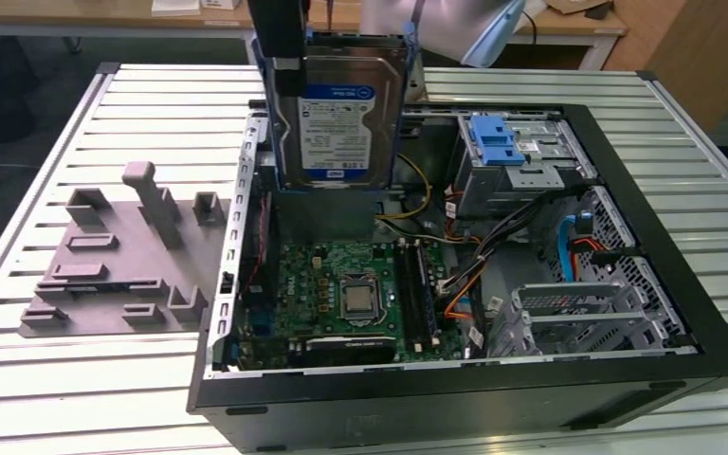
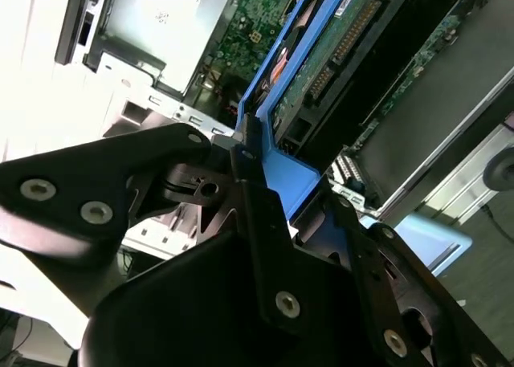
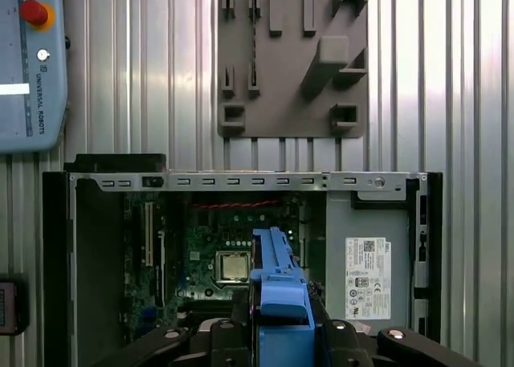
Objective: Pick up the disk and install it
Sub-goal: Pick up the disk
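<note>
The disk (image 1: pixel 338 114) hangs upright over the open computer case (image 1: pixel 667 246), its white-and-blue label facing the exterior view. It sits in a blue carrier frame (image 3: pixel 277 291), and my gripper (image 1: pixel 336 38) is shut on its upper end. In the second wrist view a black finger (image 2: pixel 250 182) presses against the blue carrier (image 2: pixel 289 170), with the disk's green circuit side (image 2: pixel 337 54) beyond it. The disk's lower edge is above the case's rear-left part, near the motherboard (image 1: pixel 338 289). A metal drive cage with a blue latch (image 1: pixel 506 142) stands at the case's far right corner.
A grey fixture plate (image 1: pixel 118 270) with raised holders lies on the slatted table at the exterior view's left. Inside the case are cables (image 1: pixel 465 275) and a grey power-supply box with a white sticker (image 3: pixel 365 267). A teach pendant (image 3: pixel 28 62) lies on the table.
</note>
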{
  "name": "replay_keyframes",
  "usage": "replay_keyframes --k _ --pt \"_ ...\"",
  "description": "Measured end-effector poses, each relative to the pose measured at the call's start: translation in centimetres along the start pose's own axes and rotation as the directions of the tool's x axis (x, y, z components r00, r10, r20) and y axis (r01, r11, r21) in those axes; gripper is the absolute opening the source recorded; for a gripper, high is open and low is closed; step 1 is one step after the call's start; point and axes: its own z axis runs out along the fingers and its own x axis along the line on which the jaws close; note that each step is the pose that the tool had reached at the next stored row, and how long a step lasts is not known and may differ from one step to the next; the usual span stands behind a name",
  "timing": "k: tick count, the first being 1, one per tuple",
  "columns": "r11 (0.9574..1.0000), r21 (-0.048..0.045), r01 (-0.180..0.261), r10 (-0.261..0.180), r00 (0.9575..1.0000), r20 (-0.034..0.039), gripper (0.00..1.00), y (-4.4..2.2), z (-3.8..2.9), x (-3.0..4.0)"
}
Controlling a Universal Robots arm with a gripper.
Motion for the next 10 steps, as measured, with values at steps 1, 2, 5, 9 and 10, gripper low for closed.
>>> replay_keyframes --k 1,2,5,9,10 --pt "1.0000 0.0001 0.000 0.000 1.0000 -0.0001 0.36 -0.28 0.02 0.10" --pt "1.0000 0.0001 0.000 0.000 1.0000 -0.0002 0.36 -0.54 0.03 0.20" --pt "1.0000 0.0001 0.000 0.000 1.0000 -0.0005 0.36 -1.31 0.08 0.48" --pt "1.0000 0.0001 0.000 0.000 1.0000 -0.0011 0.36 -2.35 0.13 0.86" --pt "1.0000 0.0001 0.000 0.000 1.0000 -0.0013 0.36 -2.63 0.15 0.96"
